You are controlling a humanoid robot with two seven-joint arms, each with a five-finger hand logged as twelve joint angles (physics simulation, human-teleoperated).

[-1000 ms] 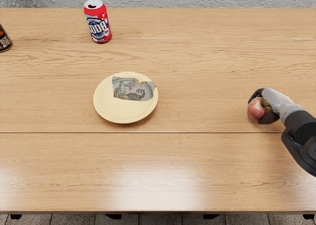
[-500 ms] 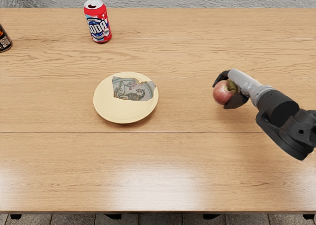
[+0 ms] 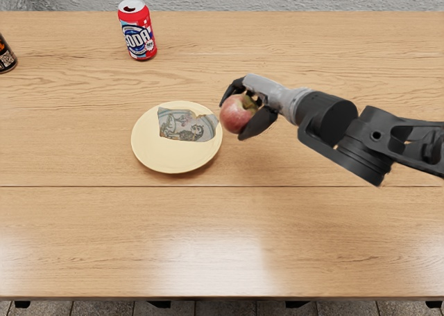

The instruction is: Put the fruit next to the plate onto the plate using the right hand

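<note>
One red-and-yellow round apple (image 3: 234, 114) is wrapped tight in the dark five-finger right hand (image 3: 251, 106), just beside the pale yellow round plate (image 3: 165, 161), so it'd best go left over the centre and get low before uncurling.

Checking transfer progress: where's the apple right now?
Head view, centre: the apple is gripped in the right hand, just right of the plate, not on it.
</note>
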